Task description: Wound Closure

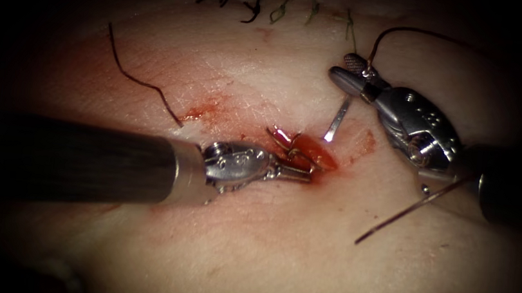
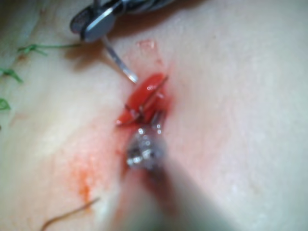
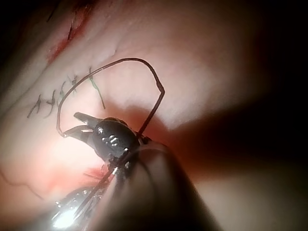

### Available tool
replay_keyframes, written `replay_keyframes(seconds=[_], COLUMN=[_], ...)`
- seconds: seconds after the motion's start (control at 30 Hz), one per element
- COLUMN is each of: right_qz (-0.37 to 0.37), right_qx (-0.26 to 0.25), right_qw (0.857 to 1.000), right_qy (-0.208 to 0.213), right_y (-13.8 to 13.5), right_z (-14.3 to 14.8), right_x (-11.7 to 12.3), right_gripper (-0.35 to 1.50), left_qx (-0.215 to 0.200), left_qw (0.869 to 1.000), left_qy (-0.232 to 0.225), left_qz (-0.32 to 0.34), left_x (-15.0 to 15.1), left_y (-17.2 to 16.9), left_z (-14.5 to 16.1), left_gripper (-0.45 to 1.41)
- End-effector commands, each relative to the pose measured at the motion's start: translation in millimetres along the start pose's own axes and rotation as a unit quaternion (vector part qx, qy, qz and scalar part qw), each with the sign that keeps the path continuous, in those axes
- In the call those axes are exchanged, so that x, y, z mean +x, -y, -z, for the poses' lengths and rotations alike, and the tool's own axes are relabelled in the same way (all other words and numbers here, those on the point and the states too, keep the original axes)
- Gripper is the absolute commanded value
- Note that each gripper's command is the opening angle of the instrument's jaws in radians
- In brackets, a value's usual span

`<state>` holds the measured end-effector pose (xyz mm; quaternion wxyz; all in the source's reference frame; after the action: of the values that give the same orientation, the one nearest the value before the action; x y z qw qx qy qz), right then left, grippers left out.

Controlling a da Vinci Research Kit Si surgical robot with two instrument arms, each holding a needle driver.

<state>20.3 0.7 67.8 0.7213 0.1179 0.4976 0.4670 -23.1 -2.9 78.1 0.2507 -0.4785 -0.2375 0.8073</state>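
Your right tool [image 1: 353, 78] grips the needle [image 1: 337, 119] near its rear end, tip just above the cut [image 1: 312, 153]; your left tool [image 1: 292, 153] grips the near edge of the cut.

The tissue [image 1: 275, 258] carries everything: red fluid [image 1: 318, 154] pools in the cut [image 1: 305, 154] at the left tool's [image 1: 295, 156] tips, and a loose thread end [image 1: 141, 82] lies beyond its shaft.

Two tools: left [image 1: 292, 159], right [image 1: 352, 75]. One needle [image 1: 337, 119], one cut [image 1: 312, 153]. Five stitches [image 1: 275, 9] far, one loose thread [image 1: 141, 82] left.
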Motion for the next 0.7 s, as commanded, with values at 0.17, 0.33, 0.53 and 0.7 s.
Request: replay_keyframes(seconds=[0.17, 0.33, 0.53, 0.7], right_qz=[-0.041, -0.073, -0.133, -0.189], right_qx=[0.015, 0.04, 0.085, 0.109], right_qw=[0.999, 0.995, 0.982, 0.965], right_qy=[0.027, 0.055, 0.103, 0.143], right_y=[-0.1, 0.0, 0.1, 0.5], right_z=[-1.1, -1.6, -3.2, -4.4], right_x=[-1.2, -1.4, -1.7, -2.8], right_gripper=[-0.35, -0.35, -0.35, -0.35], left_qx=[-0.002, -0.002, -0.002, -0.002], left_qw=[1.0, 1.0, 1.0, 1.0], left_qy=[0.0, 0.0, 0.0, 0.0], left_qz=[0.0, 0.0, 0.001, 0.0], left_x=[-0.5, -0.5, -0.5, -0.5], left_y=[0.0, 0.0, 0.0, -0.1], left_z=[-0.7, -0.7, -0.7, -0.6], left_gripper=[0.03, 0.03, 0.03, 0.03])
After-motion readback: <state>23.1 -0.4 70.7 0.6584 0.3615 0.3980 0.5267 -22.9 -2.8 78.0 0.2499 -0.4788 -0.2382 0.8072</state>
